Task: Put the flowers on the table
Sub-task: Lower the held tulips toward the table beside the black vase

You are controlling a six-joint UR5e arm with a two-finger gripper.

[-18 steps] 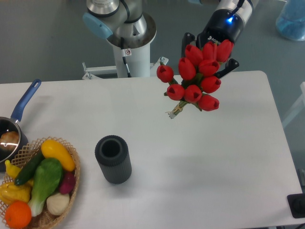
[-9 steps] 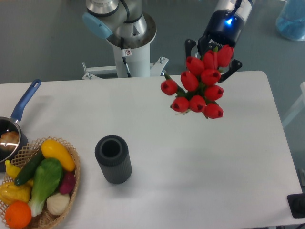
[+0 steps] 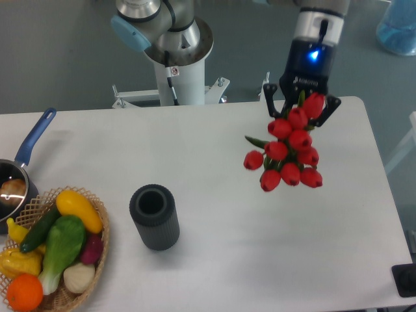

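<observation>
Overhead, at about one o'clock in the frame: gripper [image 3: 300,106], two dark fingers [image 3: 268,98] pointing down toward the table [image 3: 214,162], blue light lit on the wrist housing above. Jaws closed narrow around the upper end of the flowers [image 3: 289,153], stems hidden among the buds and the fingers. Bunch hanging buds-downward and slightly tilted, red tulip heads clustered from the gripper down toward seven o'clock, one bud standing off to the nine o'clock side, a sliver of green leaf poking out at ten o'clock of the cluster. Held over the right half of the white tabletop; contact between the lowest buds and the surface impossible to judge from this single high view.

Near the centre-left of the table, at roughly seven o'clock from the bunch and well apart from it: dark ribbed cylinder [image 3: 155,216], upright, open mouth facing up. At the far eight o'clock corner of the frame: wicker basket [image 3: 97,250] packed with produce, a yellow squash on top, a green vegetable beneath it, an orange at the lower edge, partly cut off by the frame. Just above the basket, at nine o'clock: small pan with a blue handle [image 3: 34,142], handle angled toward one o'clock, bowl mostly cropped. At twelve o'clock, behind the table's far edge: arm base [image 3: 175,45], white column with grey and pale-blue joints.
</observation>
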